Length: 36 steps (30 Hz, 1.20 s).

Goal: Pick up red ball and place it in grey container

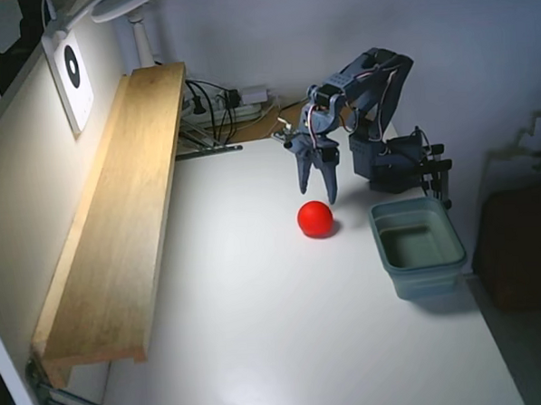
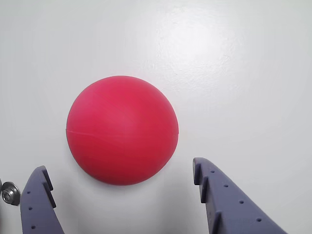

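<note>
The red ball [image 1: 315,218] lies on the white table, left of the grey container [image 1: 417,246], which stands open and empty near the table's right edge. My gripper [image 1: 318,194] points down just behind the ball, its tips close above the table and apart from the ball. In the wrist view the ball [image 2: 122,130] fills the middle, and my gripper [image 2: 122,176] is open, with one blue-grey finger [image 2: 38,202] at the lower left and the other at the lower right, neither touching the ball.
A long wooden shelf board [image 1: 117,220] runs along the left wall. Cables and a power strip [image 1: 220,105] lie at the back. The arm's dark base [image 1: 391,164] stands behind the container. The table's right edge [image 1: 486,336] drops off beside the container.
</note>
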{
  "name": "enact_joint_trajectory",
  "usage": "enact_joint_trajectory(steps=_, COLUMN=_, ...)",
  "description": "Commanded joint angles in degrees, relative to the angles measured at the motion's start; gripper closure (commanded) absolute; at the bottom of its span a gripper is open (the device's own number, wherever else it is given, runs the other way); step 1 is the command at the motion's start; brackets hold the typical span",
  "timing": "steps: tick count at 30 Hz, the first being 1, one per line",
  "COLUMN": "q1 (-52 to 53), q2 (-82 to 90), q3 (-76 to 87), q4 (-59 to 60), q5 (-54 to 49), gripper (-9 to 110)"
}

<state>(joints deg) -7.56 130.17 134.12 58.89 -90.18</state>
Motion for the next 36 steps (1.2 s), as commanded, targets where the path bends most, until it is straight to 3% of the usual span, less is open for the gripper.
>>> enact_joint_trajectory(steps=1, q1=-0.49, q2=-1.67, q3=-2.82, q4=-1.69, q5=0.18, gripper=63)
enact_joint_trajectory(steps=28, q1=-0.49, q2=-3.64, q3=-1.12, q4=-5.37, q5=0.18, gripper=63)
enact_joint_trajectory(steps=36, q1=-0.49, q2=-5.43, q3=5.25, q4=-13.52, q5=0.18, gripper=63)
